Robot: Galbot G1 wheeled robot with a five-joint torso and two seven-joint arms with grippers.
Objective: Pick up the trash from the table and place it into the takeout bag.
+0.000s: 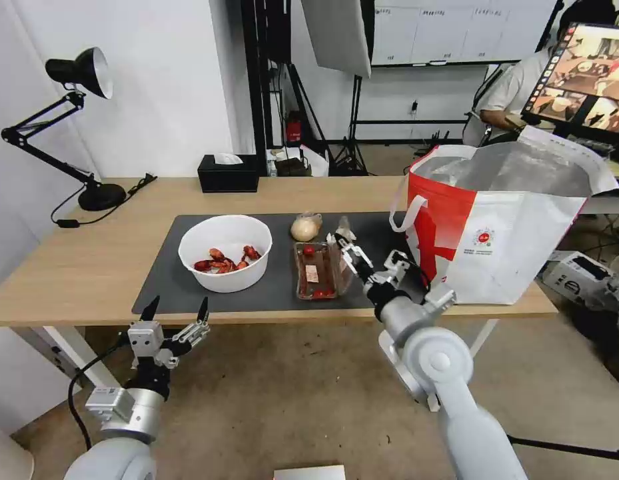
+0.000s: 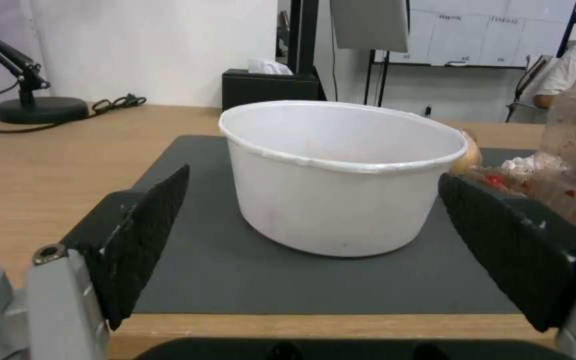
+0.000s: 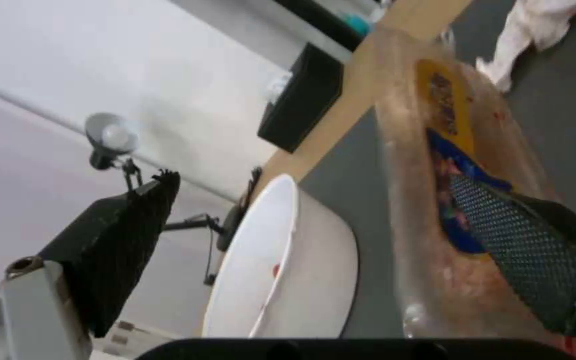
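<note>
The right gripper reaches forward from the lower right of the frame, fingers spread, one pad against the raised lid of the clear hinged tray at mid-frame on the dark mat. The left gripper hovers at lower left, fingers apart, before the white bowl. The takeout bag stands at right, mouth open.
</note>
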